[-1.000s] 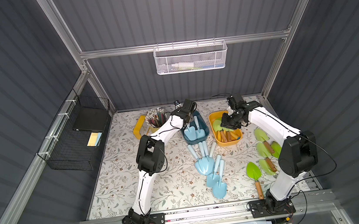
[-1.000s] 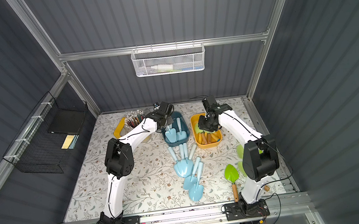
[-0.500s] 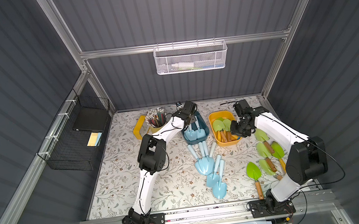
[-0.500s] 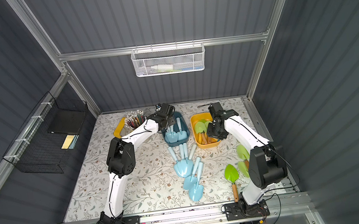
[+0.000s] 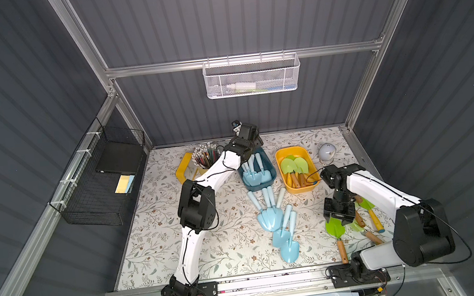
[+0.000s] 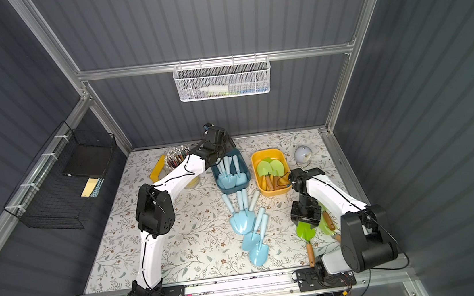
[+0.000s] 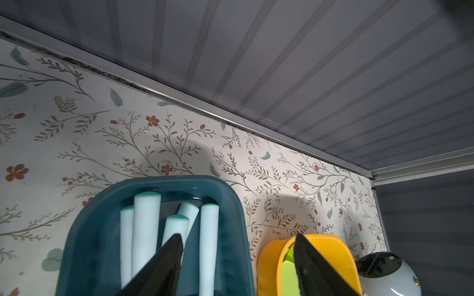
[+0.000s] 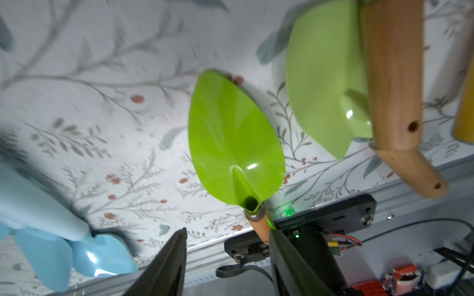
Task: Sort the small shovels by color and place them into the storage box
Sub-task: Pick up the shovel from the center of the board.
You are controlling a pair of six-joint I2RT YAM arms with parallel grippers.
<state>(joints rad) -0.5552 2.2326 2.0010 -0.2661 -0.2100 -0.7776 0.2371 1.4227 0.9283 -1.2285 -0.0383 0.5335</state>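
Coloured pencils [image 5: 205,156], white mesh basket [image 5: 252,73], black wire basket [image 5: 94,201]

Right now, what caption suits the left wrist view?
Left fingers open above the teal box holding pale-blue shovels, yellow box alongside.

Loose blue shovels [image 5: 270,220], boxed green shovels [image 5: 294,165]

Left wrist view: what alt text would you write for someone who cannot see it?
Two black fingers, apart and empty, hang over a teal box holding pale-blue shovels. A yellow box with a green shovel inside sits beside it on a floral tabletop.
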